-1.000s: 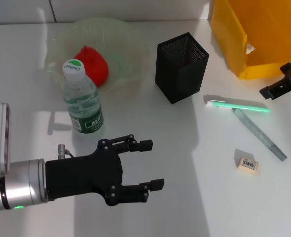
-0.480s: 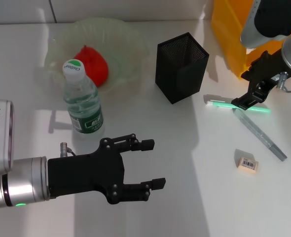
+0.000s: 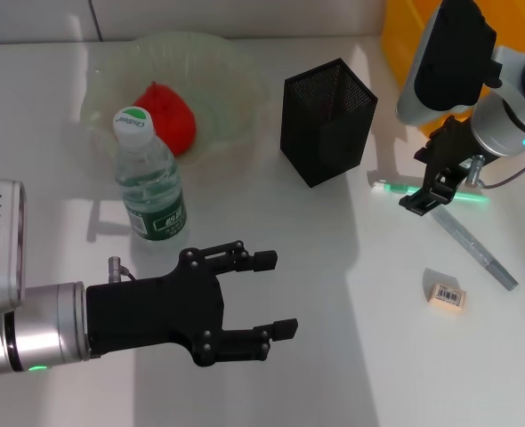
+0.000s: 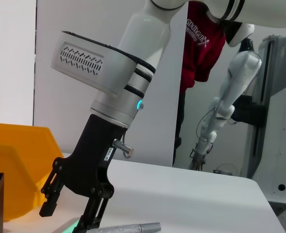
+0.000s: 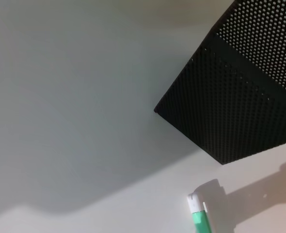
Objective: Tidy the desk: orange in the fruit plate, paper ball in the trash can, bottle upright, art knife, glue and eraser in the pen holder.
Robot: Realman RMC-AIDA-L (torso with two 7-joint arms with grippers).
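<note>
Two grippers: both are in view above the white desk.
Right gripper: it hangs low over the desk, just above the green art knife, with its black fingers apart and nothing between them.
Left gripper: it waits near my body at the front of the desk, fingers wide apart, holding nothing.
Art knife: it lies flat to the right of the pen holder; my right wrist view shows its white end near the holder's corner.
Glue: a grey stick, lying at a slant just beside the art knife and reaching toward the front right.
Eraser: it lies alone on the desk, near the front end of the glue but apart from it.
Pen holder: a black mesh box, upright, in the middle back.
Bottle: it stands upright with its white cap on, just in front of the fruit plate.
Orange: it looks red and sits inside the fruit plate.
Trash can: yellow, at the back right corner, behind my right arm.
</note>
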